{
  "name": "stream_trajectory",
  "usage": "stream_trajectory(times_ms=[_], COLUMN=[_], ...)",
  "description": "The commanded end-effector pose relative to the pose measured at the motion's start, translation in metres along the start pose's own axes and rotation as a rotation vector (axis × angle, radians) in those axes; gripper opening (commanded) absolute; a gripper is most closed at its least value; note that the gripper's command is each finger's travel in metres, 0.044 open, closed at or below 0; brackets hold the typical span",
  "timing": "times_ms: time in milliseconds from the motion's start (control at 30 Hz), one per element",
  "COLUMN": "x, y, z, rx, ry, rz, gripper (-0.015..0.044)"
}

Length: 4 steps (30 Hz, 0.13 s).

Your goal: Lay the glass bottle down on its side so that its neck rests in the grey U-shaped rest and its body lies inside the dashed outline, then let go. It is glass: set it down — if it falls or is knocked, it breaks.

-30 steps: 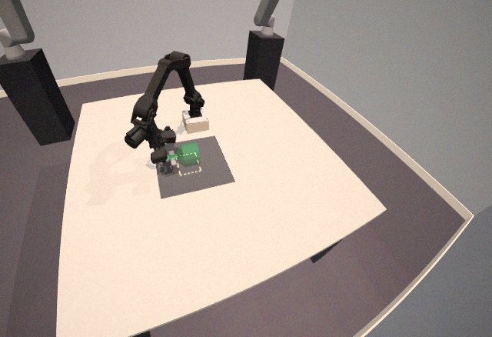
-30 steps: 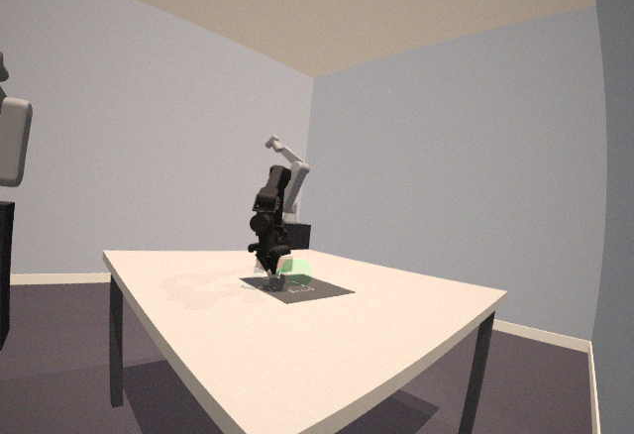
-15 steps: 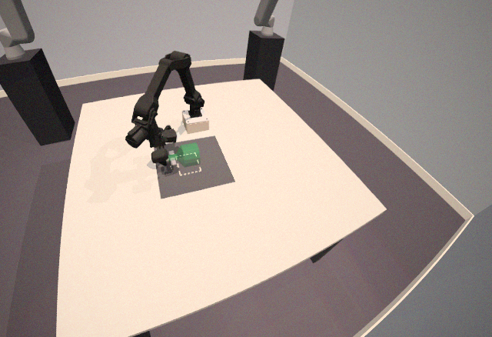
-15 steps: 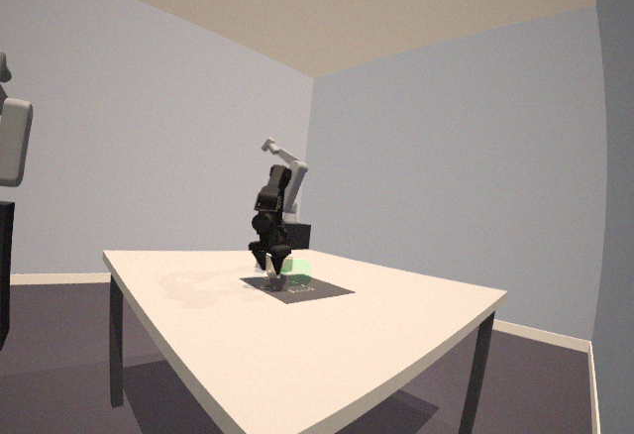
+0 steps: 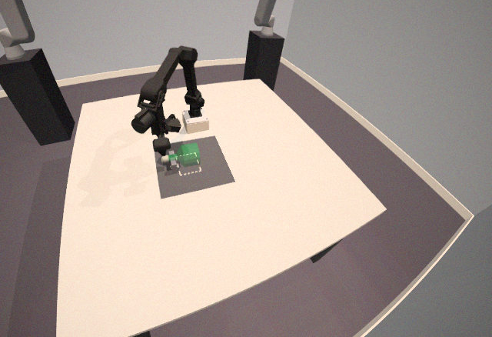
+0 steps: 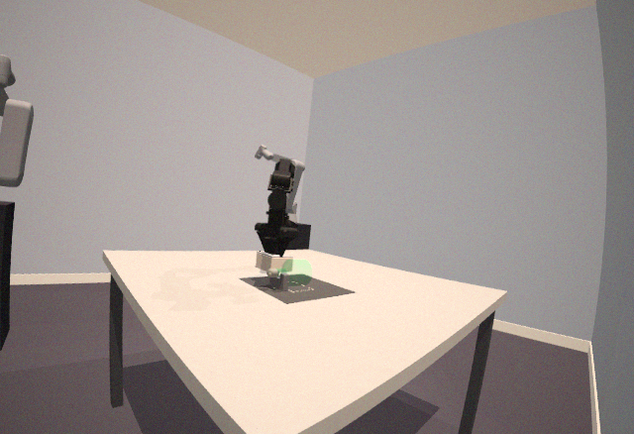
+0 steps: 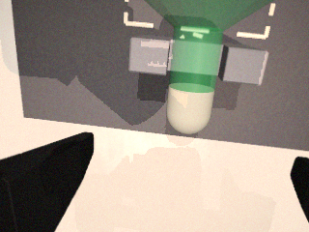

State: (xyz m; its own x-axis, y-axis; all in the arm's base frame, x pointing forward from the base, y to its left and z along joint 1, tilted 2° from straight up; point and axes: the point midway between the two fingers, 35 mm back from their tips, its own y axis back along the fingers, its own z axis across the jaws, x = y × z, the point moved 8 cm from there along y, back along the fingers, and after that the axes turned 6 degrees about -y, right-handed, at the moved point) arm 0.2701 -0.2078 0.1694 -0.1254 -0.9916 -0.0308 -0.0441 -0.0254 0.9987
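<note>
The green glass bottle [image 5: 188,155] [image 6: 298,271] [image 7: 194,77] lies on its side. Its neck passes between the two uprights of the grey U-shaped rest [image 5: 173,165] [image 6: 283,281] [image 7: 245,66], with the cream cap [image 7: 189,113] sticking out beyond it. The wide body is over the dashed outline [image 7: 139,24]; only part of the outline shows in the wrist view, so the body's exact fit is hard to tell. My gripper [image 7: 191,154] is wide open and empty, its fingers on either side beyond the cap end, apart from the bottle.
The dark mat [image 5: 218,174] [image 6: 333,290] [image 7: 43,99] lies under the rest and bottle. The arm's pale base block [image 5: 197,127] stands behind the mat on the table [image 5: 238,245]. Two grey arms on black pedestals [image 5: 35,98] [image 5: 263,58] stand beyond the table.
</note>
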Motion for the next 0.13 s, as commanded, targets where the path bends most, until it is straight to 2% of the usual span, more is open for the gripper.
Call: stream_trajectory(times_ms=[0,100], x=[-0.0002,-0.0002], y=[0.0023,0.0023], z=[0.0003,0.0003], rx=[0.000,0.000], ry=[-0.006,-0.006], rz=[0.007,0.007], gripper=[0.0440,0.0440])
